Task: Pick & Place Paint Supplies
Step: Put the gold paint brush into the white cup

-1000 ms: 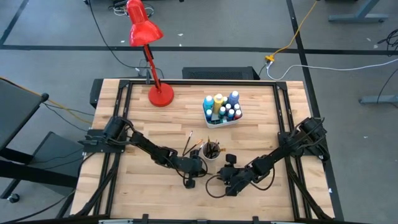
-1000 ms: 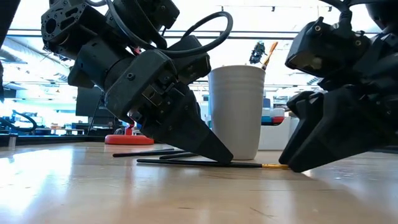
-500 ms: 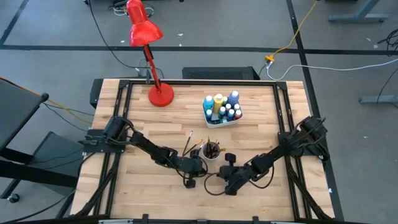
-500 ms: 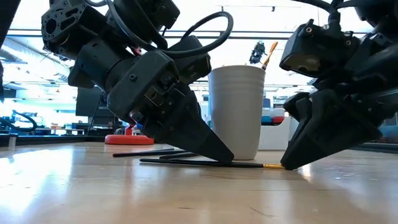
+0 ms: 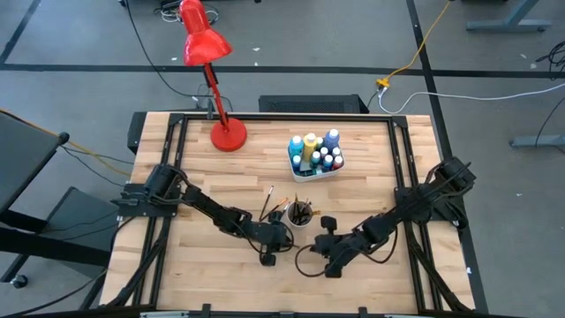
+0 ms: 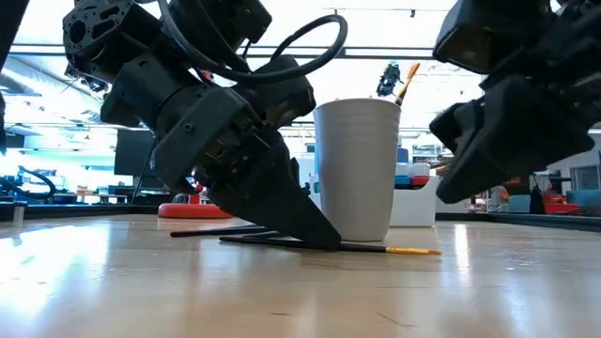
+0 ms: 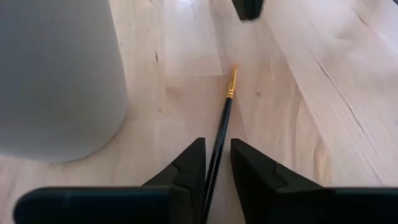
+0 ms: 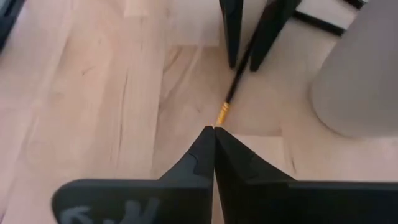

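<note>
My left gripper (image 7: 216, 163) sits low on the table (image 5: 212, 265) at centre-bottom of the high view, fingers parted a little and straddling the brush (image 7: 221, 134). The handle lies in the gap; I cannot tell whether the pads touch it. My right gripper (image 8: 213, 135) is lifted clear just right of centre, fingers pressed together on nothing, its tips pointing at the brush's gold end.

The brush lies flat on the wood, just in front of the white cup (image 6: 357, 169) in the low view. I judge it very light, stiff and thin — liable to roll or skid on the smooth board, and easy to pivot if pinched off-centre. Best hold: mid-handle on the black part, clear of the gold ferrule and bristles, which could bend.

Surroundings:
- The cup stands just beside my left fingers and already holds brushes (image 5: 301, 212); it is light enough to tip if knocked.
- Two more loose brushes (image 5: 268, 206) lie on the table to the cup's left in the high view.
- The tray (image 5: 317, 172) of paint bottles (image 5: 311, 150) sits at upper centre, well apart from both grippers.
- The red lamp (image 5: 212, 71) stands at upper left, out of the way.

The main obstruction — the cup wall, and my own right gripper close opposite.
</note>
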You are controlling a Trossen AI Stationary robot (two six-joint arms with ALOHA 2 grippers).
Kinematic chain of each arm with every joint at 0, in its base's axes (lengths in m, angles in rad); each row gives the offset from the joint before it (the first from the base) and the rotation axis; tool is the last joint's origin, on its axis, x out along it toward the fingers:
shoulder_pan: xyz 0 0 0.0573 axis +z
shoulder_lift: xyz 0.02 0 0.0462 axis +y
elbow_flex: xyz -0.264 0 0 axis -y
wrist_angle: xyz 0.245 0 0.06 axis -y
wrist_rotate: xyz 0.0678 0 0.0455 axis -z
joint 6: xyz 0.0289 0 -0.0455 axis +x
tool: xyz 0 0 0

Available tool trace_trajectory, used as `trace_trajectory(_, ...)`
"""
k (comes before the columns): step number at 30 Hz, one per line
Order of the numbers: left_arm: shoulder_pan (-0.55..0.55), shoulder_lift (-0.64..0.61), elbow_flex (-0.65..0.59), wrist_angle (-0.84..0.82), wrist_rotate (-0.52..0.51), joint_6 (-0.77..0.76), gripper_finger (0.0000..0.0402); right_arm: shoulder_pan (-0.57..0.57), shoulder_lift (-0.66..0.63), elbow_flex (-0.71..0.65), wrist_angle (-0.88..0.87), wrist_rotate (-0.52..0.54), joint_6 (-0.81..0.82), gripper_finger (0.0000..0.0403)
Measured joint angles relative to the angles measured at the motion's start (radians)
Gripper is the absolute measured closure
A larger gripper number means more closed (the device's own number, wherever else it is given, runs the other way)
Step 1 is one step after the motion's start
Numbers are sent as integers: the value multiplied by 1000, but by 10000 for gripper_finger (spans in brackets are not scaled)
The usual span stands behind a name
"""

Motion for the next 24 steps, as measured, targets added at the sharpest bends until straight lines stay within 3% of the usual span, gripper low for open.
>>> trace_trajectory(7,0,-1,1,-3,1,-31,315,4,81,1,152,78,38,318)
trace_trajectory(13,0,-2,2,-6,1,-34,318,29,142,2,218,240,50,253)
trace_trajectory(17,0,-2,2,-6,0,-47,319,41,203,2,263,293,94,248)
trace_trajectory(19,0,-2,2,-6,0,-50,319,41,249,2,312,282,110,254)
trace_trajectory(24,0,-2,2,-1,-8,-56,319,51,360,5,485,375,116,276)
